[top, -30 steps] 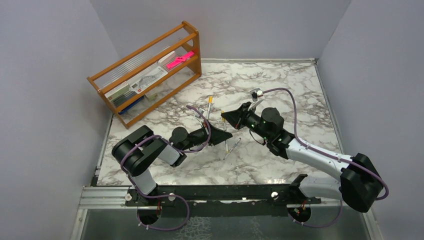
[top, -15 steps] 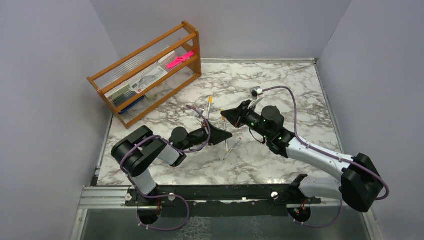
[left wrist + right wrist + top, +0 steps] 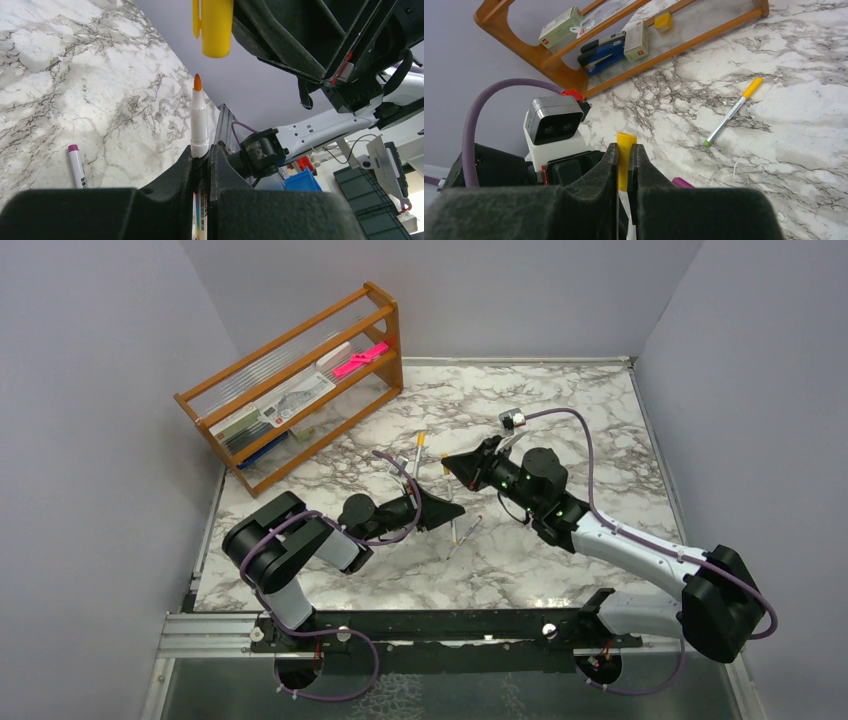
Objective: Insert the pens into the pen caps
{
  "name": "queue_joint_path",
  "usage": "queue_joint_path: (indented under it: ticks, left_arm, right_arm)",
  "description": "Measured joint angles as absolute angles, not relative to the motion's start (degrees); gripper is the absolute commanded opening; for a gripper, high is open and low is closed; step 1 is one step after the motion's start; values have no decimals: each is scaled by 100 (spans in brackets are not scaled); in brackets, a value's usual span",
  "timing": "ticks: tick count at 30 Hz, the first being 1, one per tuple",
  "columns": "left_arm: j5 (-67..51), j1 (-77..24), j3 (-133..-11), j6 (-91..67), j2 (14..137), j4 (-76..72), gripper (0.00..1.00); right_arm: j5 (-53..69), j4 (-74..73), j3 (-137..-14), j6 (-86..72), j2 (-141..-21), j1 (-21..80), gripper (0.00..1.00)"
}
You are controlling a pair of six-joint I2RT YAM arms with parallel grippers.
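**A:** There's the left hand (image 3: 202, 150), clamped tight on a pen (image 3: 199, 117), orange tip poking out!

**B:** And the right hand (image 3: 622, 150) is pinched shut on the yellow cap (image 3: 626, 142).

**A:** The tip sits just short of that cap's open end, with a gap between and slightly off line.

**B:** Farther from the cap, a purple-ended pen (image 3: 76, 165) lies on the bench (image 3: 50, 75), and a yellow-capped pen (image 3: 734, 111) too.

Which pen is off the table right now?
The orange-tipped pen clamped in the left gripper, its tip bare and pointing at the yellow cap in the right gripper. The purple-ended pen and the yellow-capped pen lie flat on the marble table.
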State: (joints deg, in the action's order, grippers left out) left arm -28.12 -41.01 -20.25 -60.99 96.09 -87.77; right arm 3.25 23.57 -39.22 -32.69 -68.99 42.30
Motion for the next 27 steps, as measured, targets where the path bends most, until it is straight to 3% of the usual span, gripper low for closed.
queue_joint_path:
  ticks: [27]
  left_arm:
    - [-2808,-4101,-2025,-6088,9397,-8783,0]
  right_arm:
    - [325,2359,-3743,-3323,-6657,4228,1]
